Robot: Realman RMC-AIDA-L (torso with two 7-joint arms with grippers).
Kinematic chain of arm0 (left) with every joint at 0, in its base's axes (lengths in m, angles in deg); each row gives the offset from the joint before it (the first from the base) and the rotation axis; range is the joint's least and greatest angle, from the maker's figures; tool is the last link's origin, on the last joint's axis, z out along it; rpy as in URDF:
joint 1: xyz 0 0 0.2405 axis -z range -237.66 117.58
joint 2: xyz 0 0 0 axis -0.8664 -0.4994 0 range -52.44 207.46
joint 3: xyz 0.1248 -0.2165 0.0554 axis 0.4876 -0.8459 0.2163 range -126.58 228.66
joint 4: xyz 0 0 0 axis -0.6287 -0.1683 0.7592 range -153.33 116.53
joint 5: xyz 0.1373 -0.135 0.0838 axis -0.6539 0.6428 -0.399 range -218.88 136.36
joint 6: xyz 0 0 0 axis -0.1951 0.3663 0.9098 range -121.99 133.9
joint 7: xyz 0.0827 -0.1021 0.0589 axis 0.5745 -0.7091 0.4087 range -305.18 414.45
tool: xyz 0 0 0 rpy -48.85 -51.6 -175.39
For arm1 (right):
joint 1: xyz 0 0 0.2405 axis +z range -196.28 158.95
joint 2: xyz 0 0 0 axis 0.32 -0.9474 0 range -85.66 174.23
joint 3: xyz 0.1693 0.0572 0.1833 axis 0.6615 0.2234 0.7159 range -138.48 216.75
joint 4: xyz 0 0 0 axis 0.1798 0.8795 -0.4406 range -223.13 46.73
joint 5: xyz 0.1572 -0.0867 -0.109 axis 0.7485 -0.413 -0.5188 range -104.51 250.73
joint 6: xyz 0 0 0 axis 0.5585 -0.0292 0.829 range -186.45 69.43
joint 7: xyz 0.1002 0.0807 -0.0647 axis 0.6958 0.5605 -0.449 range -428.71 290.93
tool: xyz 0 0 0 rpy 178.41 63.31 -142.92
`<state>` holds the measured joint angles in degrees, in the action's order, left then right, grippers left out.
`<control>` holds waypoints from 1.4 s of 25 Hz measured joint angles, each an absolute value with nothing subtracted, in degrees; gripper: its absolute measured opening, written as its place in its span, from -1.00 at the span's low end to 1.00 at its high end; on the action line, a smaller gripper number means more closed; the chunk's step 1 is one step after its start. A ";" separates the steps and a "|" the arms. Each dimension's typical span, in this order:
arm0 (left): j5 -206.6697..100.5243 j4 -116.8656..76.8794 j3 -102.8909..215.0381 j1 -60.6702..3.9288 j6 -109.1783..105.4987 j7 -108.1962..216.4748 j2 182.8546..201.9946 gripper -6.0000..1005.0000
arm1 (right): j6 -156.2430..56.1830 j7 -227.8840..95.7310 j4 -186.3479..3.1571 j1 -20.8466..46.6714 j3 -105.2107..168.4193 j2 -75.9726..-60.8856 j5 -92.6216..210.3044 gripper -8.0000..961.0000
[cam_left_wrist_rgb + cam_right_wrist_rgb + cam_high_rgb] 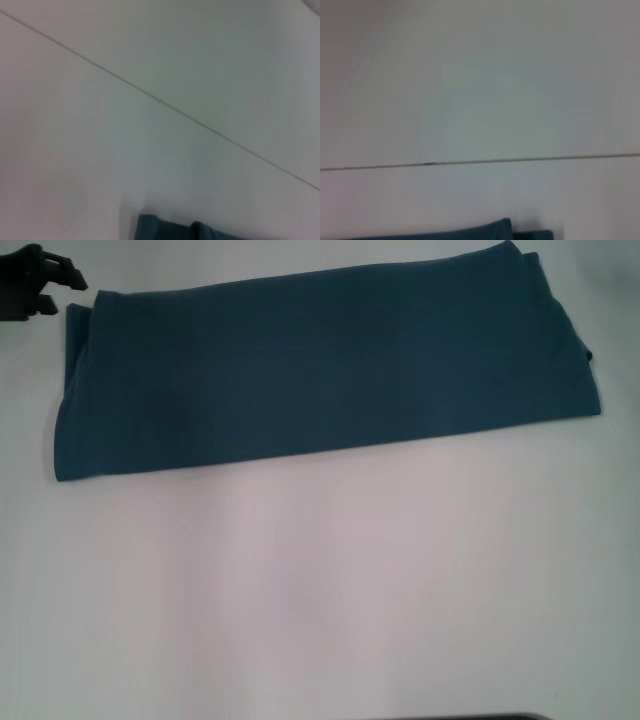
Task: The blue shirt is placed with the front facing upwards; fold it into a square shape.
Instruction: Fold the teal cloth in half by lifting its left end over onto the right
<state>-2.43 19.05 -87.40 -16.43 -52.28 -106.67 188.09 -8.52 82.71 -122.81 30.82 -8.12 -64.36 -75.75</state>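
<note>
So the blue shirt [320, 370] is lying flat on the white tabletop [320, 600], folded into a long band that runs across the far half of the head view, tilted a bit so the robot's right end sits farther back than the left end. Only plain teal fabric is facing up; no print or collar shows on top. The edges look layered at the right end, where a small corner of cloth pokes out past the fold.

The left tool [62, 292] is up at the far left corner, just beside the shirt's left end but not touching it as far as I can see. Its dark fingers [68, 278] are spread apart with nothing between them.

The right tool isn't visible anywhere. The right wrist view just shows pale tabletop with a thin seam line and a sliver of the shirt at the edge. The left wrist view is the same deal: seam line and a bit of teal cloth.
</note>
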 joint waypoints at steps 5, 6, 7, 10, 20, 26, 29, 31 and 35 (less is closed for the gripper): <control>5.33 24.03 -92.79 -20.07 -60.73 -100.48 188.33 0.03 | 5.89 69.62 -127.99 25.10 0.88 -64.04 -61.38 0.06; 8.08 24.35 -94.69 -20.85 -63.89 -98.28 188.23 0.12 | 8.98 66.83 -129.60 23.18 1.92 -64.34 -57.09 0.11; 10.82 24.55 -96.63 -21.62 -67.00 -96.18 188.10 0.22 | 11.84 64.05 -131.28 20.87 2.87 -64.78 -52.46 0.16; 17.87 24.70 -100.82 -24.56 -75.72 -92.08 187.92 0.43 | 19.31 56.22 -134.41 14.00 3.85 -66.01 -40.93 0.30; 25.46 24.26 -101.49 -33.47 -83.85 -88.92 191.72 0.58 | 30.28 41.60 -134.20 -0.54 7.22 -69.48 -31.42 0.81; 24.52 21.45 -100.72 -33.91 -80.14 -88.76 193.67 0.59 | 32.22 36.94 -130.49 -1.68 7.40 -69.92 -31.71 0.81; 24.18 19.98 -100.72 -33.69 -73.39 -90.52 195.29 0.59 | 32.74 35.12 -128.45 -1.35 7.41 -70.00 -31.48 0.81; 24.03 19.77 -100.69 -33.32 -68.62 -90.96 196.42 0.59 | 32.80 34.57 -127.75 -1.03 7.46 -70.08 -31.51 0.81; 22.33 17.54 -98.66 -31.59 -60.16 -91.04 196.63 0.59 | 32.89 34.30 -127.56 -0.51 7.49 -70.53 -31.63 0.81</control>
